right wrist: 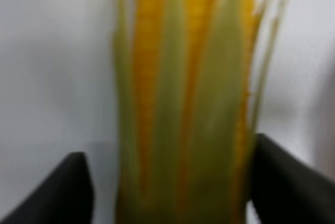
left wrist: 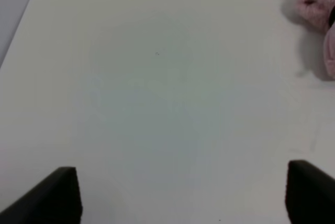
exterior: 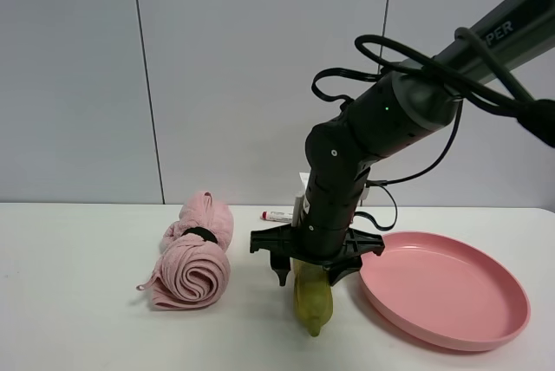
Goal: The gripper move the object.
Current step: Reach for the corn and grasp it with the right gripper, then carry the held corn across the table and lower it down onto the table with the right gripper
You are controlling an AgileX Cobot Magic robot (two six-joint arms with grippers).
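Observation:
The toy corn cob (exterior: pixel 313 302) lies on the white table (exterior: pixel 78 302) between the rolled pink towel and the pink plate, its green pointed tip towards the front. My right gripper (exterior: pixel 308 277) reaches straight down over it, jaws open, one on each side of the cob. In the right wrist view the corn (right wrist: pixel 183 103) fills the space between the dark fingers (right wrist: pixel 73 192); a gap shows at one finger, while the other sits at the husk's edge. My left gripper (left wrist: pixel 183 195) is open and empty over bare table.
A rolled pink towel (exterior: pixel 195 254) lies left of the corn and also shows in the left wrist view (left wrist: pixel 319 4). A pink plate (exterior: pixel 451 341) sits right of the corn. A red-capped white marker (exterior: pixel 277 215) lies behind the arm.

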